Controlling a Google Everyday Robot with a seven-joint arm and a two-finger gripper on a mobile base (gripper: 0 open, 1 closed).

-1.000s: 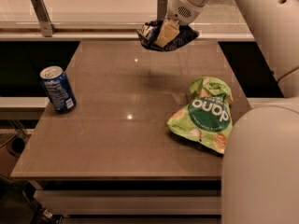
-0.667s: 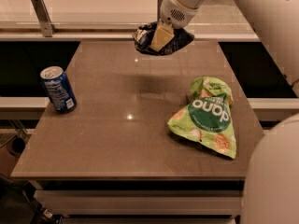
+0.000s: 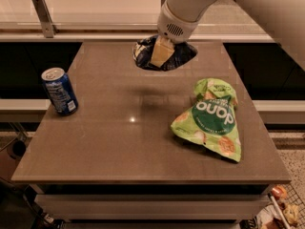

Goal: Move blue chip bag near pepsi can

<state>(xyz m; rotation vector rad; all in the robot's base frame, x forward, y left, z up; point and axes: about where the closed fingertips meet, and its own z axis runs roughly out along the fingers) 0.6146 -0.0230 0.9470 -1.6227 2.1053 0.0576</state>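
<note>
Up over the far side of the tabletop [image 3: 128,147], the blue chip bag [image 3: 184,55] is held by the pincer [image 3: 161,56], which is closed tight on it. The pepsi can [image 3: 59,90] is stood upright by the left edge, well apart from the bag. A green chip bag [image 3: 209,120] is laid flat on the right.

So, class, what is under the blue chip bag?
Only bare table with a faint shadow. The gripper, over the table's far edge, holds the blue chip bag lifted above it. The bag's underside is hidden.
</note>
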